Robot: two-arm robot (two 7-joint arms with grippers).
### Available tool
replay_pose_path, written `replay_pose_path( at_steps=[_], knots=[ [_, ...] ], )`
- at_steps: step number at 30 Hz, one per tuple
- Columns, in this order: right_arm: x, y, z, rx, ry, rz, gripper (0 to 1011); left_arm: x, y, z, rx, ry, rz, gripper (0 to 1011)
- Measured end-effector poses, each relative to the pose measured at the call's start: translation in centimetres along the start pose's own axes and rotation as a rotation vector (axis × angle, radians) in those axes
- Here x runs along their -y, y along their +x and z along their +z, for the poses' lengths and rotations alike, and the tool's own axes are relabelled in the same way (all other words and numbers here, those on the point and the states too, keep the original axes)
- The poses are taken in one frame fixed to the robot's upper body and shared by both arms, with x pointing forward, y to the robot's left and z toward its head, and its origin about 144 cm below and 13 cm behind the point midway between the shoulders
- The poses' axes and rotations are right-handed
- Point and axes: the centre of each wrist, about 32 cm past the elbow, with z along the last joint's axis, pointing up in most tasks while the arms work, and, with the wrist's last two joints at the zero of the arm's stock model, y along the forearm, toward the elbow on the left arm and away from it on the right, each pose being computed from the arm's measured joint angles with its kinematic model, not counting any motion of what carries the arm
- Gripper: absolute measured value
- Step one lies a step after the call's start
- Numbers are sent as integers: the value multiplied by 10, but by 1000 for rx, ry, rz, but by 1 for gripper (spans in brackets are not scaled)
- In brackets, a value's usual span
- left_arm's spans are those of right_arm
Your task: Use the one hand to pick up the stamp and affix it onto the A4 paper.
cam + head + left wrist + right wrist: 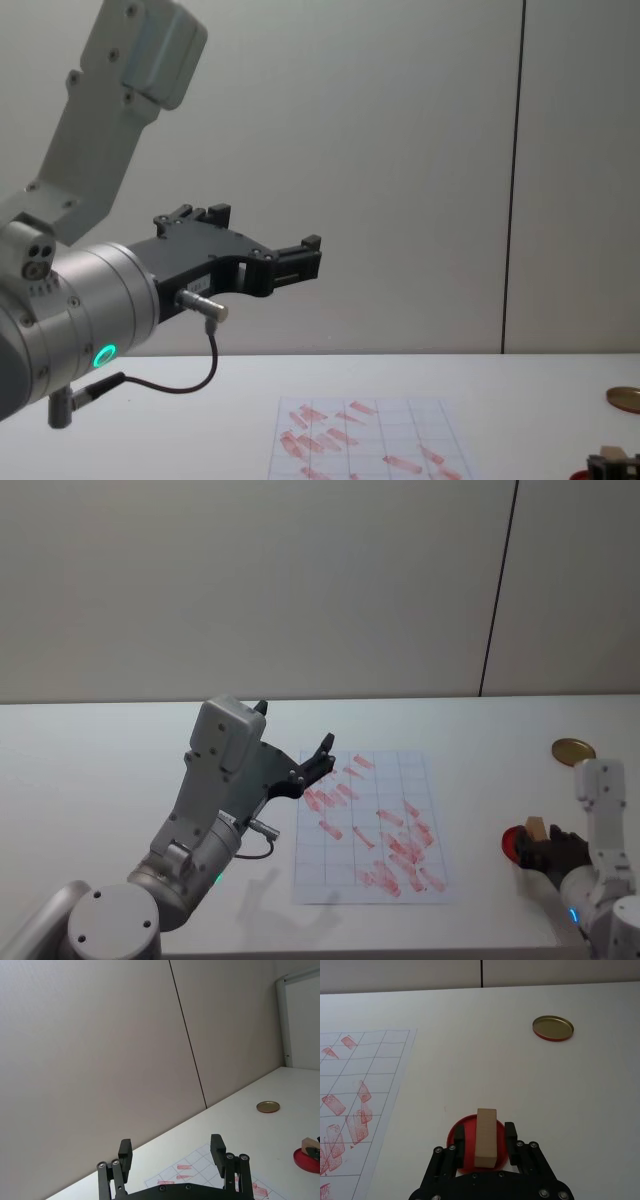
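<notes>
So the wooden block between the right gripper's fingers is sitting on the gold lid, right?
Not quite. In the right wrist view the wooden block between the right gripper's fingers sits on the red disc; the gold lid lies apart, farther back.

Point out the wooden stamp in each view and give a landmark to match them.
Head view: stamp, lower right.
Left wrist view: stamp, right edge, low.
Right wrist view: stamp, bottom centre, inside the open right gripper.
Chest view: cannot make it out.
Shared landmark: gold disc, on the table beyond it.
</notes>
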Motion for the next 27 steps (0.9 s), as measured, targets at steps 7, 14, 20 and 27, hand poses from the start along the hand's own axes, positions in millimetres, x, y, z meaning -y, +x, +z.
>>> replay_pose_path(
  at_steps=[7,14,20,27],
  knots=[
    [-2,-3,-1,2,-4,-8,304,0,0,0,0,0,0,993],
    [-3,-5,-1,2,-11,-22,218,0,0,0,0,0,0,993],
    [-4,-7,-1,0,-25,-38,218,0,0,0,0,0,0,993],
    [-6,-7,-1,-17,-43,-51,219,0,0,0,0,0,0,993]
  ],
)
